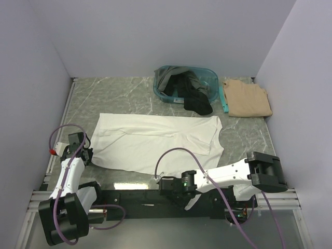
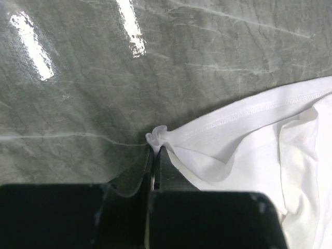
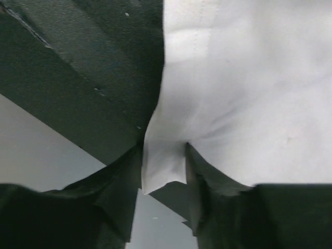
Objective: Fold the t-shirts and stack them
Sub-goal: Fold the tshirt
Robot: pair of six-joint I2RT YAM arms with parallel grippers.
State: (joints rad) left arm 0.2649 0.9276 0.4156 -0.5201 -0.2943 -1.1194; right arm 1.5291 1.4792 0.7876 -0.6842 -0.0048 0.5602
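Claws first, from above: my left claw (image 1: 84, 152) sits at the near-left corner of the white shirt (image 1: 155, 139), and my right claw (image 1: 168, 185) is low by the near edge, a scrap of white showing under that arm. The white shirt lies spread across the surface (image 1: 119, 93), not yet folded. A tan shirt (image 1: 249, 98) lies folded at the far right, so I judge one shirt done. Dark shirts (image 1: 194, 93) are heaped in and over the basket (image 1: 210, 72) beside it, waiting. Most of the job is left.

From my left wrist, the left claw (image 2: 154, 150) is closed tight, jaws nearly touching, pinching a small bunched tip of the white shirt (image 2: 249, 129) at its hemmed corner. The cloth trails off to the right over the surface (image 2: 207, 52).

From my right wrist, the right claw (image 3: 163, 166) is closing on a flap of the white shirt (image 3: 244, 93). The cloth fills the narrow gap between my fingers (image 3: 199, 171), and its edge hangs just past them. A dark rail (image 3: 88, 78) runs behind.
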